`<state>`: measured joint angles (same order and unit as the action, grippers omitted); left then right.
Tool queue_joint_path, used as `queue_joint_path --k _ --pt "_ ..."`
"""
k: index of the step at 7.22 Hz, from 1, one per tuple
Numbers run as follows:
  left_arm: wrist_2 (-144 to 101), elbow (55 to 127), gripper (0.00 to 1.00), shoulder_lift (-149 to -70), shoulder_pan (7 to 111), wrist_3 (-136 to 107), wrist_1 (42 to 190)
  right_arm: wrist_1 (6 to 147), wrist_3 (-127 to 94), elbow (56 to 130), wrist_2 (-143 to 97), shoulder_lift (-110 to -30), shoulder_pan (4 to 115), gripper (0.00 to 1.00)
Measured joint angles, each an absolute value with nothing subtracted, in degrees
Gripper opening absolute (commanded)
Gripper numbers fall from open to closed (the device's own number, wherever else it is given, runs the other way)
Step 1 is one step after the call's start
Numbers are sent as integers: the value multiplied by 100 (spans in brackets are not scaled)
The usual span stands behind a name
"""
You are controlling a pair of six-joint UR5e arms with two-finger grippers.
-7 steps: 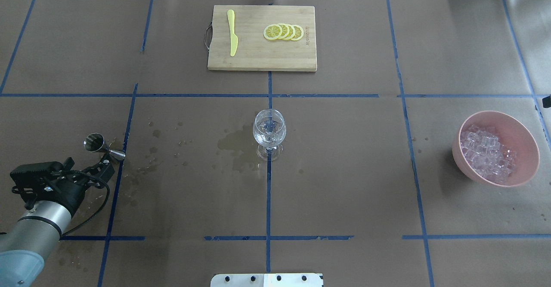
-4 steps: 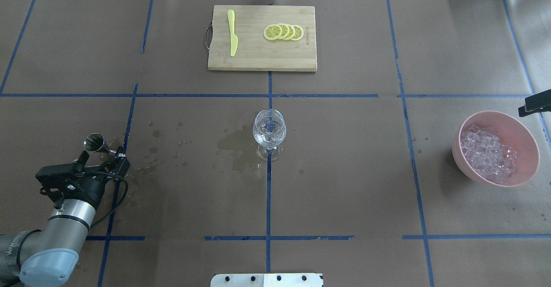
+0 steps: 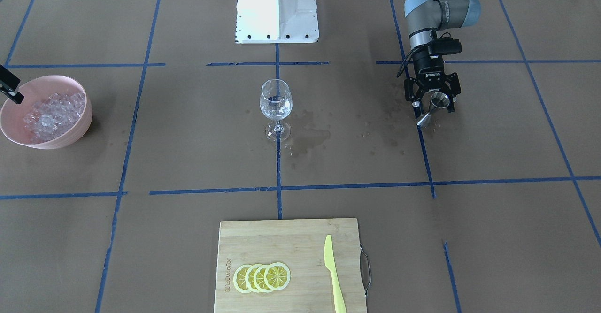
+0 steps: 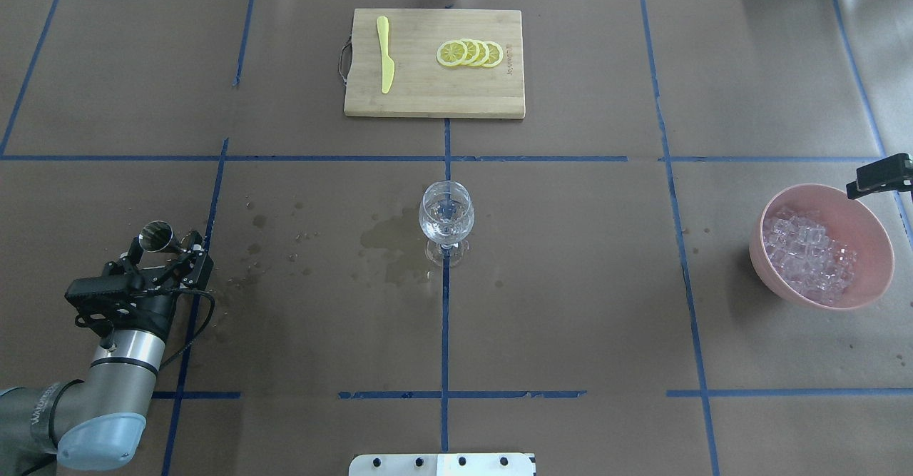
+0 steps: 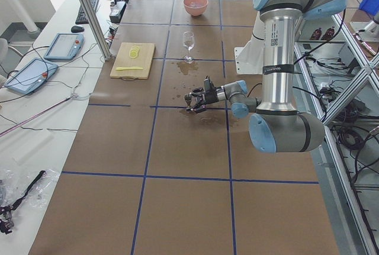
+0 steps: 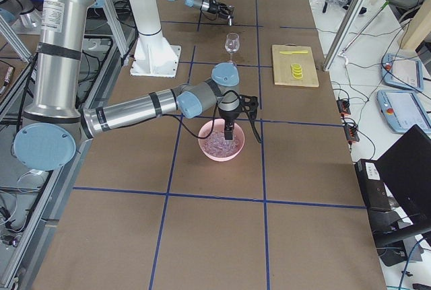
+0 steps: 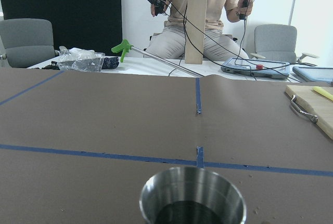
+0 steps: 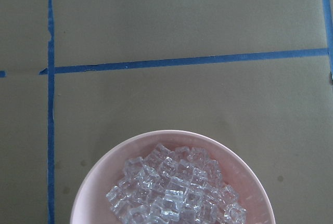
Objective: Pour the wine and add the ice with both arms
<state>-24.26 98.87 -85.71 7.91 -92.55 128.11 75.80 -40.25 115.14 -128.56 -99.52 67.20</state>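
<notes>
Brown papered surface (image 4: 570, 283), blue tape grid. Ice (image 4: 806, 258): heaped in bowl (image 4: 866, 287) at my right edge, directly beneath right gripper (image 4: 877, 176); its closure I cannot tell. Left gripper (image 3: 434, 104): clamped on jigger (image 3: 434, 108), left edge. Glass (image 4: 446, 219): centre, between both arms.

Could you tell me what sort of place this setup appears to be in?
Most likely a robotics lab: brown paper table gridded with blue tape, a seated operator holding controllers, and teach pendants on the side bench.
</notes>
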Motion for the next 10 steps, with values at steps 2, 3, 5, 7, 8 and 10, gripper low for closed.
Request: queue_joint_path --k 2,3,5,7,8,10 --pt "-2397 9826 82 -8577 791 -9255 12814 7571 -4025 11514 -12879 -9978 6715 100" --pt "-2397 9833 76 -8581 785 -9255 12814 7569 -4025 11514 -12882 -9999 6716 100" --pt "-2399 9834 70 -8585 749 -9255 12814 7567 -4024 11514 -12885 -10036 6715 100" --pt "-2399 9804 65 -8590 680 -9266 12822 7567 -4018 11516 -12879 -10059 6715 100" --pt "-2399 9796 56 -8602 624 -9270 12828 7567 -4017 11522 -12879 -10061 6715 100" --pt "-2401 9792 54 -8626 578 -9272 12834 7567 -4017 11535 -12884 -10069 6715 100"
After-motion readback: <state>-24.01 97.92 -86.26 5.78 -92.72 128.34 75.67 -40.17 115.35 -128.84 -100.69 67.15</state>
